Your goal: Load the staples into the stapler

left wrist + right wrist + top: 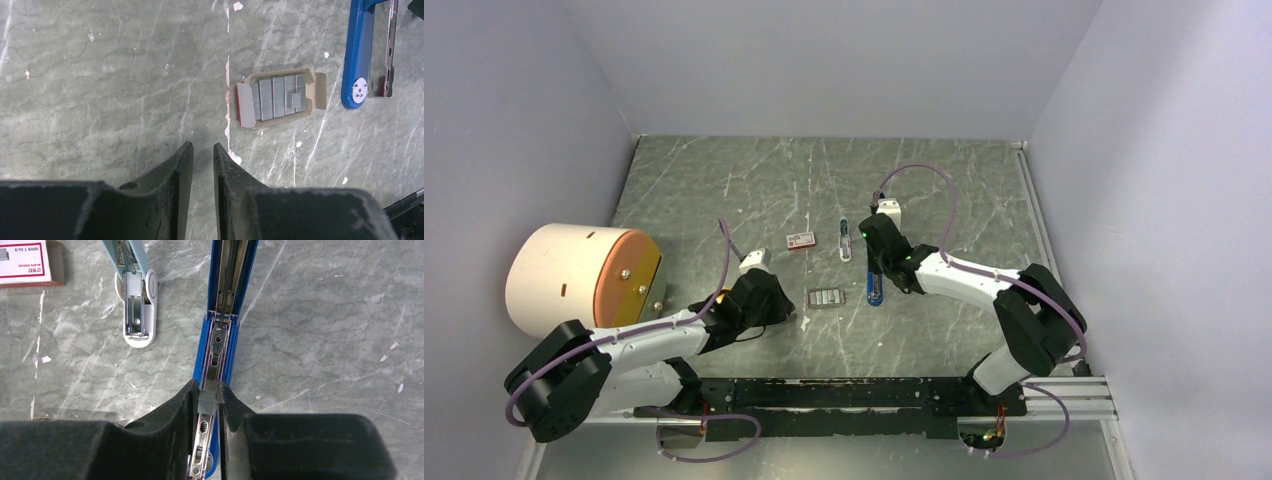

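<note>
The blue stapler point(874, 288) lies open on the table, its metal channel point(219, 347) facing up. My right gripper point(206, 385) hovers over that channel, shut on a short grey strip of staples point(207, 401) held just above the rail. More staples point(280, 97) lie in an open cardboard tray point(827, 298) left of the stapler point(357, 55). My left gripper point(202, 146) sits low over bare table to the left of the tray, its jaws a narrow gap apart with nothing between them.
A pale blue-grey piece point(136, 310) lies just left of the stapler's far half, and a red-and-white staple box point(801, 240) lies beyond the tray. A big cream cylinder with an orange face point(584, 278) stands at the left wall. Walls enclose three sides.
</note>
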Robot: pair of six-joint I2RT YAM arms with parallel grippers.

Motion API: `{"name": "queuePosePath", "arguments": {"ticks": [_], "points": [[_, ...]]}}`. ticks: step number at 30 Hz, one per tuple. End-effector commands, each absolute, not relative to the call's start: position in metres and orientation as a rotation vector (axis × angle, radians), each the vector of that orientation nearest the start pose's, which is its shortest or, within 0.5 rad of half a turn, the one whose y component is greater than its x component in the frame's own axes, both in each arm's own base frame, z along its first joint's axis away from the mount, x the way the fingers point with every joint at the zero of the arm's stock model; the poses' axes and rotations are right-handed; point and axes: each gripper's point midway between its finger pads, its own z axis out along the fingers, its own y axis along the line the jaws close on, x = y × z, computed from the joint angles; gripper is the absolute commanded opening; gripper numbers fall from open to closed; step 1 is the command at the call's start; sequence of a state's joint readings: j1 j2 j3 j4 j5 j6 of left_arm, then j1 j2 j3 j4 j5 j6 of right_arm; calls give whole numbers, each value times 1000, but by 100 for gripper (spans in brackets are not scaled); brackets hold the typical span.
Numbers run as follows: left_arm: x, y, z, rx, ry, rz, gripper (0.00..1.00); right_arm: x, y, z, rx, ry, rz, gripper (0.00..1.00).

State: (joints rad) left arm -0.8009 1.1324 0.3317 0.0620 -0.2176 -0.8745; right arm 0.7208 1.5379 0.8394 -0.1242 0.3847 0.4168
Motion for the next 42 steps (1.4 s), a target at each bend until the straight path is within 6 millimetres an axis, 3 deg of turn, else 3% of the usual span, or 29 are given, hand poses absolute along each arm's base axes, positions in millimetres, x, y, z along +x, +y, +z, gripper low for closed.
{"name": "queuePosePath", "arguments": {"ticks": [1,31,42], "points": [[216,-204,39,-215,2320,-596,27,316,206,62,-175,2302,108,23],[216,-202,38,-226,2322,-588,26,310,206,56,-163,2321,136,23],[215,-201,38,-229,2322,-585,26,313,206,75,-140,2285,153,23]]}}
